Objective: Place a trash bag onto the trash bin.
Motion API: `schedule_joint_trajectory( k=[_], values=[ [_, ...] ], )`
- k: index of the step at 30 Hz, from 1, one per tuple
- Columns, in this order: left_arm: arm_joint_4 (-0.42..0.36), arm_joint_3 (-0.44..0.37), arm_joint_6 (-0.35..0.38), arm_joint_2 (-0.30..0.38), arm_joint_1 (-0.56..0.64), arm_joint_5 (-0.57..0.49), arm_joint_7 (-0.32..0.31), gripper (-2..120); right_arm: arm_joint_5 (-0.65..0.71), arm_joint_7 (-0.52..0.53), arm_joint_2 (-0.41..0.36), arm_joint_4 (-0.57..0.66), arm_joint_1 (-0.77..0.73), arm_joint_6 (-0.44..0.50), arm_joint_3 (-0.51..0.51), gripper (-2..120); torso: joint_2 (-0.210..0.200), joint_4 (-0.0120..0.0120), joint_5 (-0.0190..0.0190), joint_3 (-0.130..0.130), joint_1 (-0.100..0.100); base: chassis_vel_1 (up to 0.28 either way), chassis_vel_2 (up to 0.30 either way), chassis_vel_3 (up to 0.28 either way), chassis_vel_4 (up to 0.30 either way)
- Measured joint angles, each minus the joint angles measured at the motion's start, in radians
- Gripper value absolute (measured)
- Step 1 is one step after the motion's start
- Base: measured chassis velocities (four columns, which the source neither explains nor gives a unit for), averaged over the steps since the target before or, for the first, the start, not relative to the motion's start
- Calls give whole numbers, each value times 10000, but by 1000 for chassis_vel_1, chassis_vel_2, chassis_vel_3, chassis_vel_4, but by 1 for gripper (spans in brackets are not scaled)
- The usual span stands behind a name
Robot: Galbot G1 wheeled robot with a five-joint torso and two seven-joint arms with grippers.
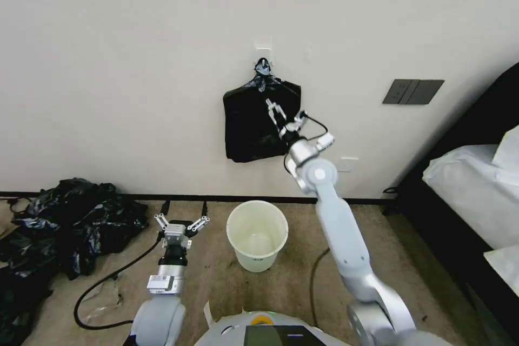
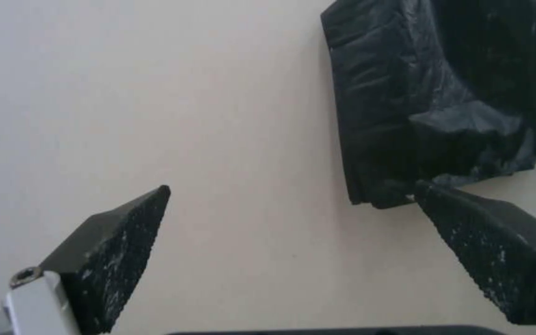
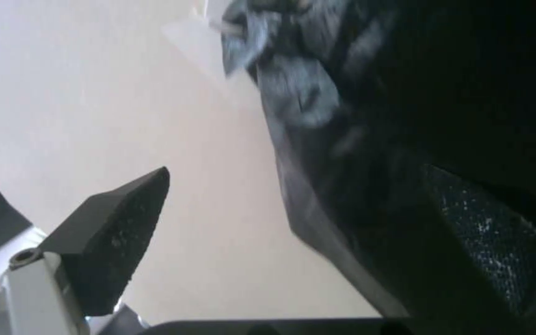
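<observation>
My right gripper (image 1: 275, 108) is raised with its fingers spread wide, empty, in front of the black bundle (image 1: 261, 119) hanging on the wall. My left gripper (image 1: 181, 221) waits wide open and empty, low beside the trash bin (image 1: 257, 235) on the carpet.

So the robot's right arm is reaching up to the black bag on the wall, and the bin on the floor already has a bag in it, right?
Not quite. The head view shows the bin bare inside. The right end effector does reach the hanging black bag.

No legible text, seemingly, anywhere.
</observation>
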Motion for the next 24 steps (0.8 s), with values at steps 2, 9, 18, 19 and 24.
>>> schedule_joint_trajectory(
  k=[2,9,18,19,24],
  values=[
    [-28,-47,0,36,41,21,-1,100,164,53,243,-470,516,47,60,100,-1,1,-1,0,0,0,0,0,0],
    [-96,-173,-6,32,33,27,-17,100,205,118,572,-1218,1206,147,-21,100,-1,-2,-1,-1,0,0,0,0,0],
    [-58,-89,-12,-7,-103,113,-122,100,-153,116,864,-2101,1843,284,-84,89,0,-2,0,0,0,0,0,0,0],
    [-54,-58,-8,-30,-104,146,-165,100,-168,114,866,-2138,1880,310,-83,84,-1,0,0,0,0,0,0,0,0],
    [-63,52,12,-108,-107,152,-222,100,-162,93,857,-2097,1892,372,-2,65,-1,-2,1,-1,0,0,0,0,0]
  ],
)
